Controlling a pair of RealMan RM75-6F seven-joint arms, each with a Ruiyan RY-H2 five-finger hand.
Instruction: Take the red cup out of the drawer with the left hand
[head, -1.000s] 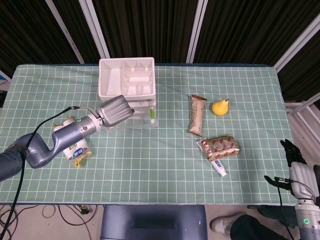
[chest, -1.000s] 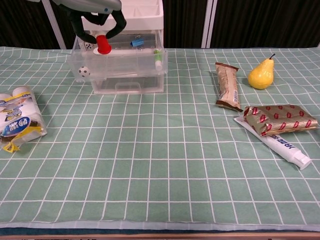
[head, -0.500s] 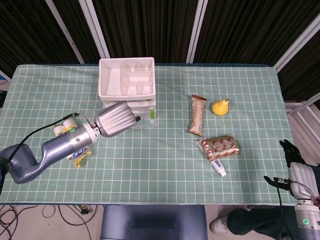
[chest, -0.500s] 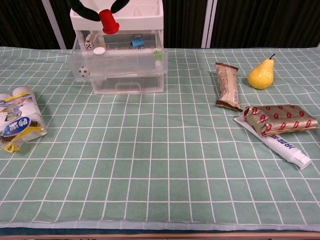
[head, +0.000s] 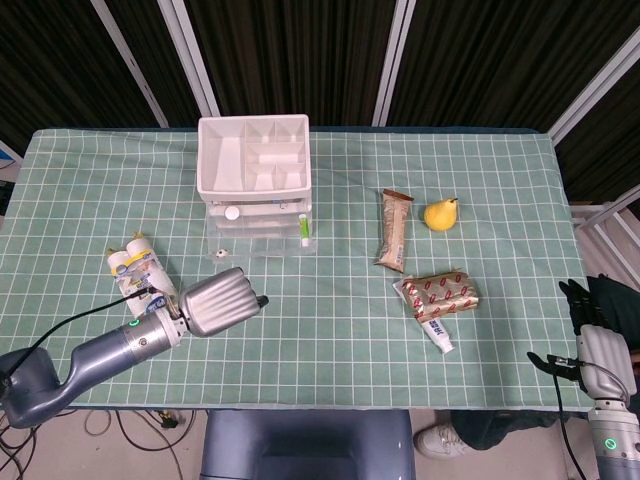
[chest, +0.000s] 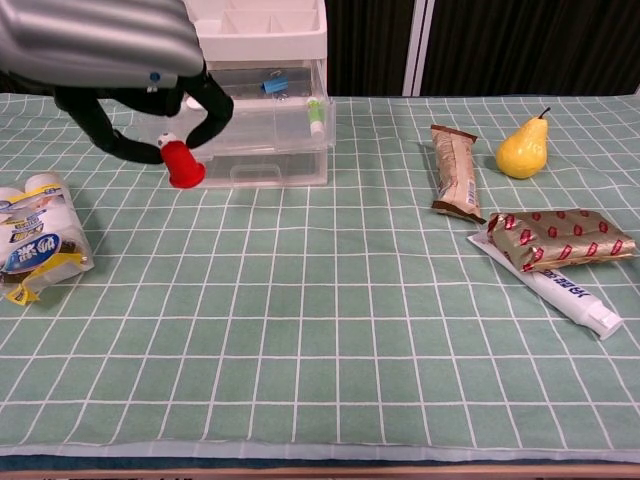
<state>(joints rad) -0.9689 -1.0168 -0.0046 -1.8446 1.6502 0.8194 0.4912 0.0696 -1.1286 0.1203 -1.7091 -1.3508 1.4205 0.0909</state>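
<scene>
Small red plastic cup (chest: 182, 164) pinched in the left hand (chest: 105, 45), clear of the drawer.

The cup is a stubby, tapered, glossy red piece, tilted, gripped between dark fingertips (chest: 208, 108) above the green checked surface (chest: 320, 300), in front of the clear plastic drawer unit (head: 258, 213). Half a second ago it was up at the unit's white top tray; now it hangs lower and nearer. The near middle of the surface lies open between the tissue pack (chest: 35, 248) and the toothpaste tube (chest: 560, 288). The right hand (head: 590, 322) hangs off the near right edge; I cannot tell how its fingers lie.
</scene>
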